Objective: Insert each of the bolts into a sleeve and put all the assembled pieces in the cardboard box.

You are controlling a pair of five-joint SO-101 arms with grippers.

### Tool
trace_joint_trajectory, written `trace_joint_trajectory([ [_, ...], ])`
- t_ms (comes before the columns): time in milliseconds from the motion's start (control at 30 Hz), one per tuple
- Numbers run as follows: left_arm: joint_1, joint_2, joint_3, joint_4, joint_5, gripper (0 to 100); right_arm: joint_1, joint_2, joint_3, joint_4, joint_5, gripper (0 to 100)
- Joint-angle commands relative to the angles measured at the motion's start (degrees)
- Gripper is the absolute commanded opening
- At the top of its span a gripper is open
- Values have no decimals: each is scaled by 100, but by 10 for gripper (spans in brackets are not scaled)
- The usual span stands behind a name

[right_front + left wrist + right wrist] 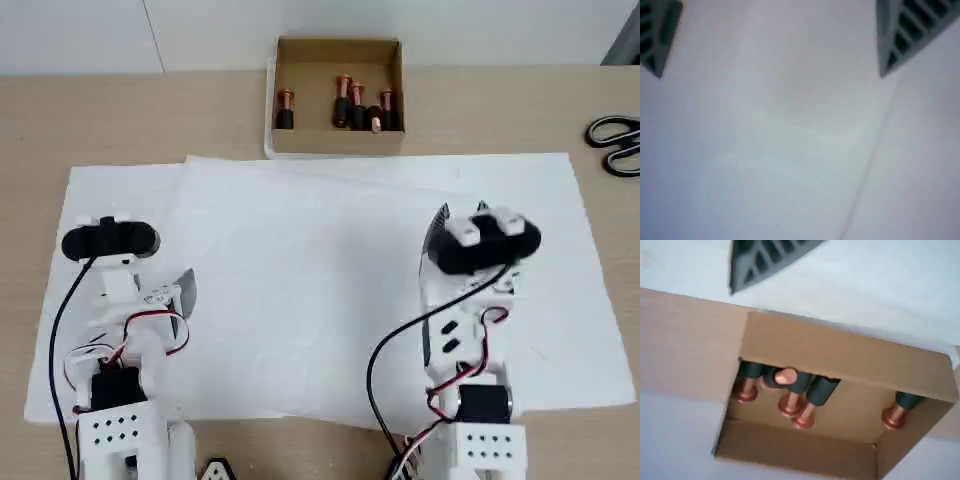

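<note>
white paper sheet (320, 270): spread on table (130, 110) | scissors (615, 145): table's right edge

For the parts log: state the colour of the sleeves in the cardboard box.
Dark grey-black sleeves, best in the right wrist view.

Copper-coloured bolts (343, 88) and black sleeves (285, 120) show against the plain brown cardboard box (338, 44). The paper sheet (320, 270) is white, the table (130, 110) pale tan. White arms (465, 300) carry black motors and red-and-black wires; the scissors (618, 147) have black handles.
</note>
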Motion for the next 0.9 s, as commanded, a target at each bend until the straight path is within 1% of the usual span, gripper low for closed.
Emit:
trace_joint_trajectory([
  [0,0,-62,180,-440,0,262,40,-593,404,-136,53,156],
  [100,0,-62,470,-668,9,262,40,-1042,809,-84,53,156],
  [267,0,-62,505,-686,9,262,22,-1393,791,497,44,156],
  [433,0,-62,505,-686,9,262,22,-1393,791,1464,44,156],
  [867,-18,-62,505,-686,9,262,13,-1446,782,3574,62,156],
])
